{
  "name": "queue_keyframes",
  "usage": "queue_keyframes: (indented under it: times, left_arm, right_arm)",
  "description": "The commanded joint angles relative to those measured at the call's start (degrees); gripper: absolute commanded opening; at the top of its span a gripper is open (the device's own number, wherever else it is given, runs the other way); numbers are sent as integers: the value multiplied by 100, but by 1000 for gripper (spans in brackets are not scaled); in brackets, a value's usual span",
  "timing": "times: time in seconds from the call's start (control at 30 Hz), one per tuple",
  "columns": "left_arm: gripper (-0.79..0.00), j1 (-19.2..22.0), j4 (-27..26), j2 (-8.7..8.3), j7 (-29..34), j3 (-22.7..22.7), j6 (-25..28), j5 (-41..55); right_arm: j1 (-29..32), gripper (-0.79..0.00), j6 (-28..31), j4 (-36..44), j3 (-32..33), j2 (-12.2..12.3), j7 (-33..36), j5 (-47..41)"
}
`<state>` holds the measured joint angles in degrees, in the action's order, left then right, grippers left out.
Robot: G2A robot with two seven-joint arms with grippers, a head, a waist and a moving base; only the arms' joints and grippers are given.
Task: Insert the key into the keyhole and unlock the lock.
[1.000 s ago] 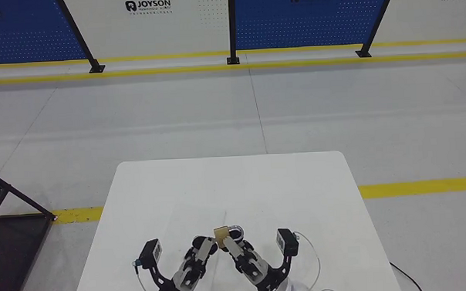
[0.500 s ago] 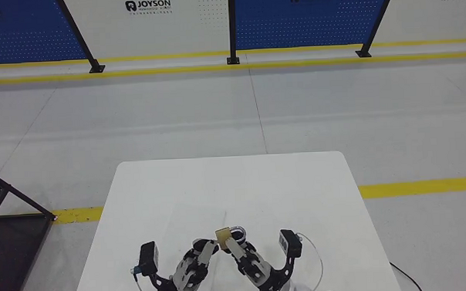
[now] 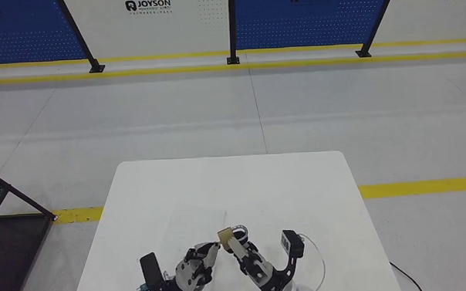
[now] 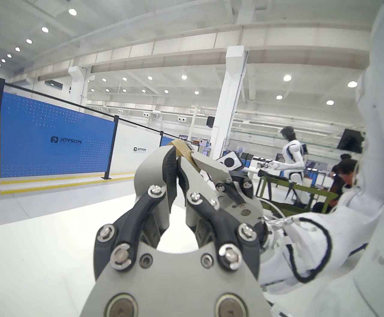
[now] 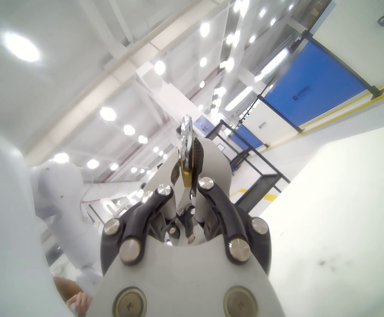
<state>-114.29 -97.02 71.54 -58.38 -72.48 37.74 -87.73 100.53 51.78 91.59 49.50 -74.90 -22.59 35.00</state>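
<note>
Your right gripper (image 5: 189,159) pinches the lock (image 5: 186,141), brass body between its pads, above the table's (image 3: 219,184) 6 o'clock edge; your left gripper (image 4: 177,162), at the lock's 8 o'clock, is pressed together

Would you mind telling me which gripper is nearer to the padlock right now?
Right. The right gripper is shut on the padlock, holding it by the brass body. The left gripper is close beside it, its tip near that brass body.
</note>
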Motion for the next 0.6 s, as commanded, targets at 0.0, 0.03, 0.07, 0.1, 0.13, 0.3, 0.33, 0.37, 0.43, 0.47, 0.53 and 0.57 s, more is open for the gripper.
queue_keyframes:
  times: [0.0, 0.03, 0.07, 0.1, 0.13, 0.3, 0.33, 0.37, 0.43, 0.47, 0.53, 0.57]
  left_arm:
    - [-785, 38, 61, -16, -204, 11, -240, -280]
    - [-785, 57, 87, -26, -273, 4, -371, -418]
    - [-785, 74, 97, -32, -330, -2, -460, -505]
    - [-785, 99, 127, -44, -450, -7, -633, -660]
    - [-785, 115, 151, -53, -533, -7, -767, -789]
    - [-785, 163, 233, -84, -719, 38, -1025, -898]
    - [-785, 183, 221, -93, -728, 22, -1130, -974]
    - [-785, 187, 218, -99, -732, 19, -1195, -1039]
    - [-785, 195, 221, -118, -768, 24, -1351, -1156]
    - [-785, 204, 215, -123, -771, 22, -1390, -1191]
    - [-785, 224, 217, -143, -797, 19, -1526, -1303]
    - [-785, 233, 215, -149, -806, 16, -1553, -1330]
  right_arm:
    - [8, -785, -9, 8, 4, 4, 17, -16]
    - [11, -785, -15, 13, 5, 5, 25, -25]
    - [13, -785, -16, 16, 6, 7, 30, -29]
    - [18, -785, -22, 18, 9, 9, 39, -39]
    - [21, -785, -26, 23, 10, 10, 46, -47]
    - [28, -785, -27, 33, 10, 19, 101, -83]
    - [31, -785, -34, 34, 11, 20, 109, -94]
    - [33, -785, -36, 37, 12, 21, 114, -98]
    - [40, -785, -47, 45, 15, 24, 130, -115]
    - [40, -785, -49, 48, 14, 26, 142, -114]
    - [47, -785, -60, 56, 17, 30, 161, -133]
    - [48, -785, -58, 59, 16, 31, 166, -139]
